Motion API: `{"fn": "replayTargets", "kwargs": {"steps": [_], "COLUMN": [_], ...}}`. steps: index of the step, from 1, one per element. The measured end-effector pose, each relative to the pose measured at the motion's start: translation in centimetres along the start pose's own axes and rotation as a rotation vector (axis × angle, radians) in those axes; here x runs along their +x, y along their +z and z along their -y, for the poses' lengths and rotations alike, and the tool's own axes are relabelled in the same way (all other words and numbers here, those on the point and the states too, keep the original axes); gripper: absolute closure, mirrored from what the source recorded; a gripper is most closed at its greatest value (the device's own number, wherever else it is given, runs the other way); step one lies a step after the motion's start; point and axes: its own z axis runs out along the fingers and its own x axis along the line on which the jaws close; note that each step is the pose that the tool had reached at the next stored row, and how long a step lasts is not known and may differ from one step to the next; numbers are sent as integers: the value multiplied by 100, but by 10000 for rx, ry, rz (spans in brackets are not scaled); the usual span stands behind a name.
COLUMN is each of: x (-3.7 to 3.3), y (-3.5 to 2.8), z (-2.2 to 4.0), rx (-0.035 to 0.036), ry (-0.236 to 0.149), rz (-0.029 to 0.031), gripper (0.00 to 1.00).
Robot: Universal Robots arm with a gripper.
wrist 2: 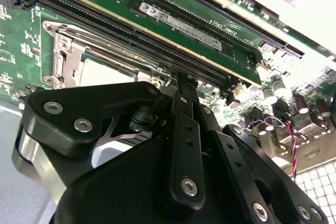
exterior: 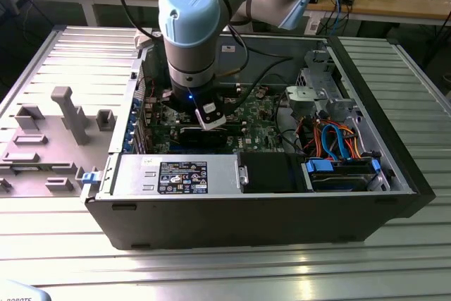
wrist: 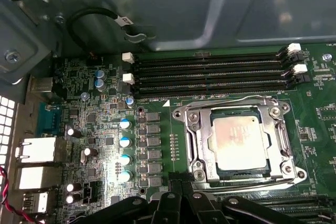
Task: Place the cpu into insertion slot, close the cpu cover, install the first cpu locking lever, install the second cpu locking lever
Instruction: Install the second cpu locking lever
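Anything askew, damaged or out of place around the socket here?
Nothing stands out. In the first wrist view the cpu lies flat and square in the insertion slot, with the cpu cover closed around it; the surrounding board looks intact.

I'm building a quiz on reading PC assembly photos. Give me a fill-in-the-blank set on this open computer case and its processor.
1. The silver-grey square cpu sits inside the ____.
2. The thin silvery metal cpu cover frames the chip and lies ____ over it.
3. The circuit board around the socket is ____ in colour.
4. In the exterior view the arm's black gripper is inside the computer ____.

Missing words: insertion slot; closed; green; case
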Motion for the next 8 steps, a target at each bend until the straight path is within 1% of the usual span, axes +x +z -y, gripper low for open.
{"fn": "replayTargets", "kwargs": {"steps": [4, 8], "x": [5, 6], "y": [14, 11], "z": [5, 6], "rx": [2, -6], "ry": [-1, 1], "rz": [-1, 4], "gripper": [89, 89]}}
